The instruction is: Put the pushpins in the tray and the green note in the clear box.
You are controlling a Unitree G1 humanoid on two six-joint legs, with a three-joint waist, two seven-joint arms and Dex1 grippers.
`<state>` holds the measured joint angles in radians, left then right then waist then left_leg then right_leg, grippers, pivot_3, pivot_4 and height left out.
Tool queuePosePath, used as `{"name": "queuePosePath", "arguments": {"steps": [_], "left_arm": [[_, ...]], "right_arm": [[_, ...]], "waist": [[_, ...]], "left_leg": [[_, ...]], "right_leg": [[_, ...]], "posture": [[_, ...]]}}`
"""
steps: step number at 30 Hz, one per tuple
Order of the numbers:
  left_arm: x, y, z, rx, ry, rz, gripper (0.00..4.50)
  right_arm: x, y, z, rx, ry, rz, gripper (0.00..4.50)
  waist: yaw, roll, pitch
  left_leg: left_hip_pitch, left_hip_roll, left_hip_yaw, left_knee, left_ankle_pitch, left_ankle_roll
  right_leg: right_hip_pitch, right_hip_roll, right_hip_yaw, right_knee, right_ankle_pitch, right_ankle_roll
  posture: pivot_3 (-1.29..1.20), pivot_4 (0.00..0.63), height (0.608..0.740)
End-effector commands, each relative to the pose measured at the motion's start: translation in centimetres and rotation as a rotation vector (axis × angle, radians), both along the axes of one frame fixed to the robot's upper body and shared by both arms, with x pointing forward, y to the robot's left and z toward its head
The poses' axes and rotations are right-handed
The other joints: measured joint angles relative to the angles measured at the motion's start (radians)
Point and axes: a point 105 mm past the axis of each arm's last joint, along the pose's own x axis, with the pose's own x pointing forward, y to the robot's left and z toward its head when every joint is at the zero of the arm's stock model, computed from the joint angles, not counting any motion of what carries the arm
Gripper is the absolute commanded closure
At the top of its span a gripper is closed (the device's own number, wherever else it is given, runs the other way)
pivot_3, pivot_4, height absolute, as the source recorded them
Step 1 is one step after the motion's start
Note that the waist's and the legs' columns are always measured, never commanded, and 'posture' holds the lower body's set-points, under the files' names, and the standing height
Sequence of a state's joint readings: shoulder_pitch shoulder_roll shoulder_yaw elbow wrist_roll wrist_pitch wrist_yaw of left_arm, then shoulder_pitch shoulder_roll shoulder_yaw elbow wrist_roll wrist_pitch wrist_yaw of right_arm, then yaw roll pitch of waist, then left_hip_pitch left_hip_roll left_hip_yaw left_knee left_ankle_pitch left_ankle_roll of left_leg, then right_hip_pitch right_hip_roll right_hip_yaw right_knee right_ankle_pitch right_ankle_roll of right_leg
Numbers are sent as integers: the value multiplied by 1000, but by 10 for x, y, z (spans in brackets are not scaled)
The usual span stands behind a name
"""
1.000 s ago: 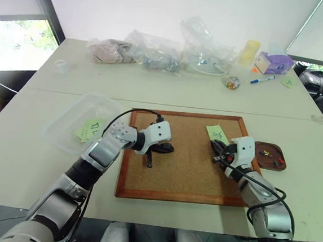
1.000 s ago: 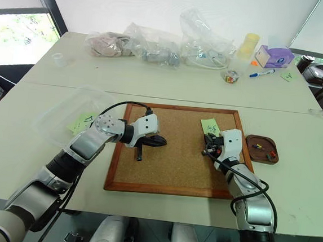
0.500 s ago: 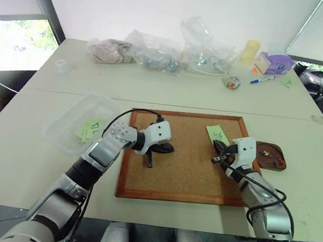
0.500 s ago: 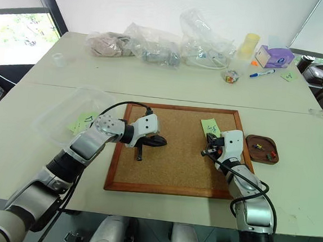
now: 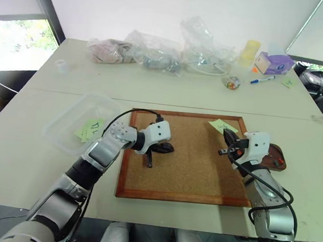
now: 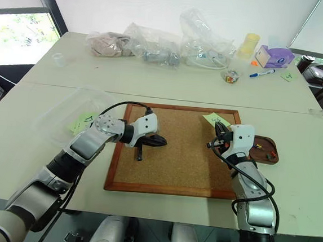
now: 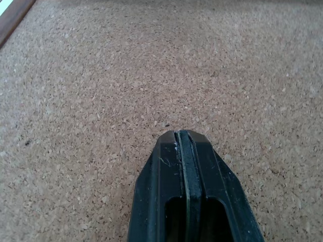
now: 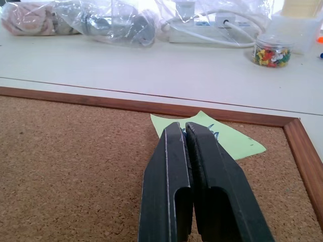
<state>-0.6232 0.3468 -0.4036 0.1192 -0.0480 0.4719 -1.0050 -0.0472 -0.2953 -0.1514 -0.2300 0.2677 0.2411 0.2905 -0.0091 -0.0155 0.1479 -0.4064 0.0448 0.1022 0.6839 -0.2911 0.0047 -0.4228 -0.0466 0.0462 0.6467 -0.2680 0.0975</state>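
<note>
On the left of the table, the transparent shallow plastic clear box (image 5: 79, 122) holds overlapping green notes with large strokes, not the one the task names. The left gripper (image 5: 158, 150) rests closed and empty on the bare cork of the wood-framed cork board (image 5: 184, 157). Further right, the pale-green square sticky green note (image 5: 222, 126) with its small scribble lies at the board's far right corner, just beyond the right gripper (image 5: 225, 145), whose fingers are pressed together; whether they pinch the note's near edge I cannot tell. So the note step looks undone. At the right edge sits the small dark-brown tray (image 5: 276, 157), with tiny red and dark pushpins (image 5: 280, 161) inside; I see none left on the cork, so that half appears finished.

The right wrist view shows the note's corner disappearing behind the fingertips and a small clear jar of coloured pins (image 8: 272, 51) far behind; the head views show the tray and box.
</note>
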Motion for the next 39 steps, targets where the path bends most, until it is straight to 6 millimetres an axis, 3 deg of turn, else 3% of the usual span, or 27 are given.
{"name": "queuePosePath", "arguments": {"steps": [1,3,6,11,13,14,18,24,34,39], "left_arm": [[10,-9,31,-192,116,57,4500],[21,-13,56,-322,185,111,4500],[33,-22,83,-482,326,171,3536],[35,-42,103,-631,572,172,1121],[43,-49,103,-673,669,222,259],[49,-50,100,-687,713,269,62],[59,-62,92,-735,891,341,62],[64,-87,97,-874,1035,343,62],[60,-131,88,-915,1043,367,62],[58,-139,91,-950,1050,362,2314]], "right_arm": [[-3,1,17,-1,-63,6,4467],[-2,1,18,-2,-65,6,4467],[-1,1,21,-4,-73,4,4500],[0,-2,30,-11,-101,-4,4500],[0,-4,38,-17,-124,-12,4500],[-1,-5,41,-19,-133,-16,4500],[-3,-5,58,-29,-178,-20,4500],[-10,6,76,-40,-220,3,4500],[-19,15,84,-44,-228,11,4500],[-22,14,82,-42,-226,-4,4500]], "waist": [[0,0,0],[0,-2,2],[-4,-3,3],[-9,-2,3],[-8,-3,3],[-8,-3,3],[-7,-4,4],[-3,-5,5],[-5,-6,5],[-6,-6,5]], "left_leg": [[0,0,0,0,0,0],[-2,0,0,1,0,0],[-3,-2,-1,1,0,0],[-2,-2,-1,-1,0,0],[-2,-2,-2,-1,0,0],[-2,-2,-2,-1,0,0],[-2,-2,-2,-1,0,0],[-3,-3,-2,-1,0,0],[-3,-4,-2,-1,0,0],[-3,-4,-2,-2,0,0]], "right_leg": [[0,0,0,0,0,0],[-1,0,0,0,1,1],[-3,0,-1,0,2,3],[-3,2,-1,0,2,5],[-3,2,-1,1,2,5],[-3,2,-1,1,2,5],[-3,2,-1,1,2,5],[-3,1,-1,0,2,5],[-4,1,-1,-1,1,5],[-4,1,-1,-1,1,5]], "posture": [[0,150,737],[0,150,737],[0,150,737],[0,150,737],[0,150,737],[0,150,737],[0,150,737],[0,150,737],[0,150,737],[0,150,737]]}}
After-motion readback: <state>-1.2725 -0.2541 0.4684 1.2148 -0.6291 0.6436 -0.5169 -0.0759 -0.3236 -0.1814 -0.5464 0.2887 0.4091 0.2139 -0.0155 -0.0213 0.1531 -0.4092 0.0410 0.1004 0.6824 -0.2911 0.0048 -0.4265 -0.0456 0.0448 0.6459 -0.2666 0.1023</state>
